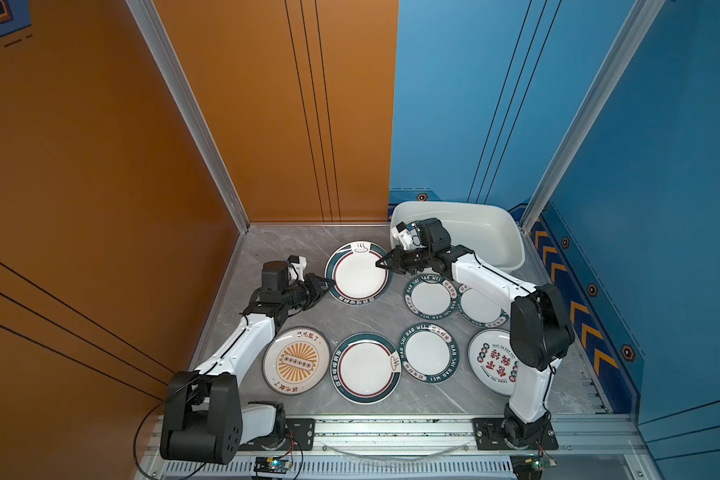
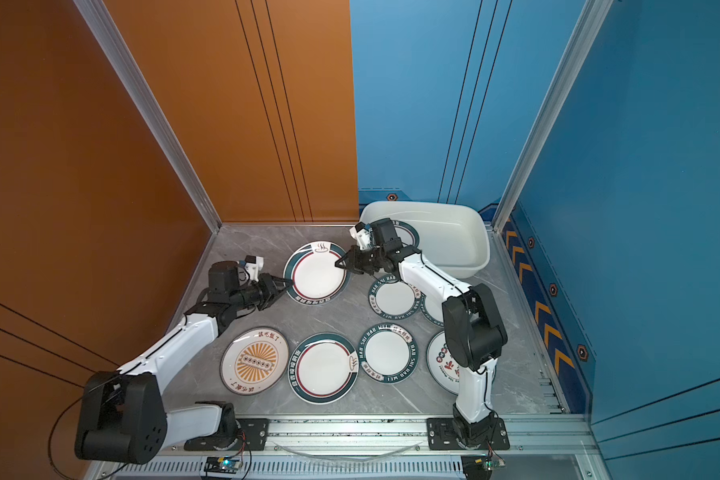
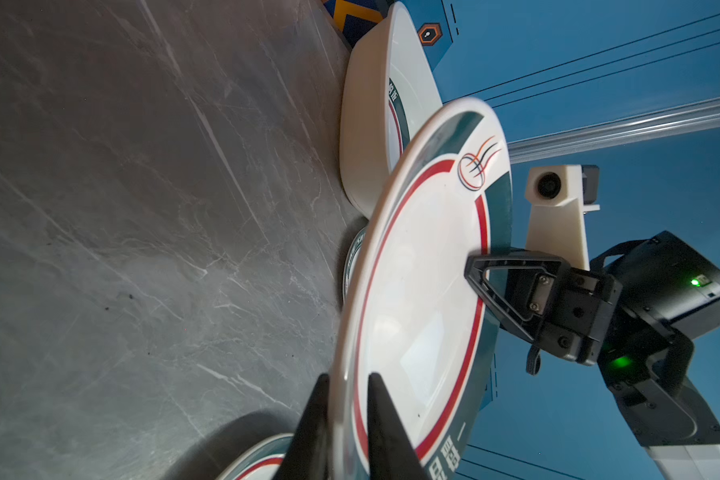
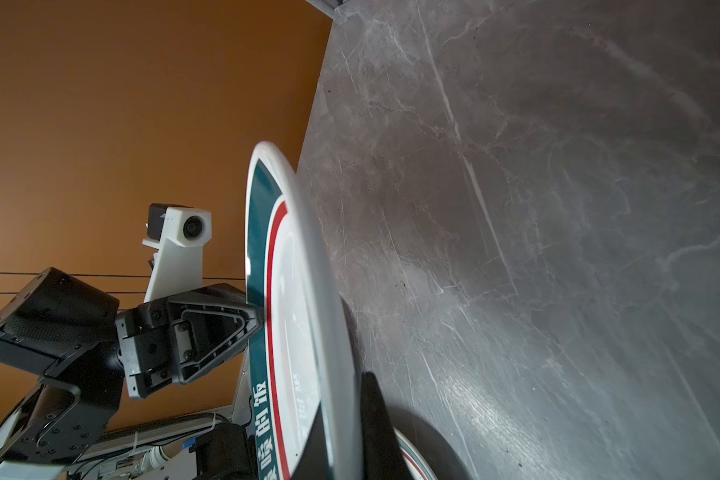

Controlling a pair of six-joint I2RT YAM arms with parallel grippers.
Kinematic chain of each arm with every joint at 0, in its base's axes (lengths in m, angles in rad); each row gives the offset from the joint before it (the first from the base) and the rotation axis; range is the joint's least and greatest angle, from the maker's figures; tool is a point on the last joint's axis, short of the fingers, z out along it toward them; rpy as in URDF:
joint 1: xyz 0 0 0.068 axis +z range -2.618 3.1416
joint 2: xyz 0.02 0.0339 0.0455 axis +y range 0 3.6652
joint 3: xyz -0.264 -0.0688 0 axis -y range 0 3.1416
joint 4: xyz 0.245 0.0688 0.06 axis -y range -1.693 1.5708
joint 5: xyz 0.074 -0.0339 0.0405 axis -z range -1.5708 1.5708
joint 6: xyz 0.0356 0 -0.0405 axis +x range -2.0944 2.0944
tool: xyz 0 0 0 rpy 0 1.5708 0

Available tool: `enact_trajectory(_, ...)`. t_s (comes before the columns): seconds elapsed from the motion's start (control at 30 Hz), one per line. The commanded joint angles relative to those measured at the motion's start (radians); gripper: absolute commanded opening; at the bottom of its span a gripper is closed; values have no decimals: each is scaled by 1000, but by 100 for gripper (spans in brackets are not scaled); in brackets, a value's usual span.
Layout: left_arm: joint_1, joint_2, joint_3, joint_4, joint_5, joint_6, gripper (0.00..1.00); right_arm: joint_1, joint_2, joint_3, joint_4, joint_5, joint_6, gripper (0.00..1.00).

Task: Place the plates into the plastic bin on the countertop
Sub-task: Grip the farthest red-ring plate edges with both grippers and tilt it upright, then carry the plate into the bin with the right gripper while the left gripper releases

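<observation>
A: How is the light behaving in both top views?
B: It is coming evenly from above, bright; the arms (image 1: 246, 345) are casting only soft shadows on the countertop (image 1: 350, 320), and the wide lens is splaying the walls (image 1: 100, 166) outward toward the corners.
A: Are the wrist views matching?
B: They are running dimmer. The countertop is showing a pale sheen, a soft-edged glare patch is sitting on the tilted plate (image 3: 425, 291), and its near rim is smearing out of focus.

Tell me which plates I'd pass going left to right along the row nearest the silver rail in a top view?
The sunburst plate → red-ringed plate → green lettered-rim plate → plate with red characters.
</observation>
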Motion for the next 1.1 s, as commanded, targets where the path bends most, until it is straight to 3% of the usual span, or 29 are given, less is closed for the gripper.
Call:
enact_trajectory(0.0,-8,-20,29,-23,-11,48,35,-42,14,57,-19,27,-9,0)
enact_trajectory(0.2,-1,-68,22,-80,-67,98,76,-166,20,106,-57,87,9,0)
enact_trajectory(0.27,3,-104,10,-111,-107,123,98,-218,26,123,-76,119,8,0)
enact_trajectory(0.47,58,-216,-75,-166,-202,143,98,-357,77,185,-147,210,3,0)
enact_trajectory(0.67,146,-278,-154,-201,-190,153,98,-438,191,269,-183,241,18,0)
enact_trajectory(1.07,165,-288,-184,-212,-168,164,98,-466,459,553,-295,274,32,0)
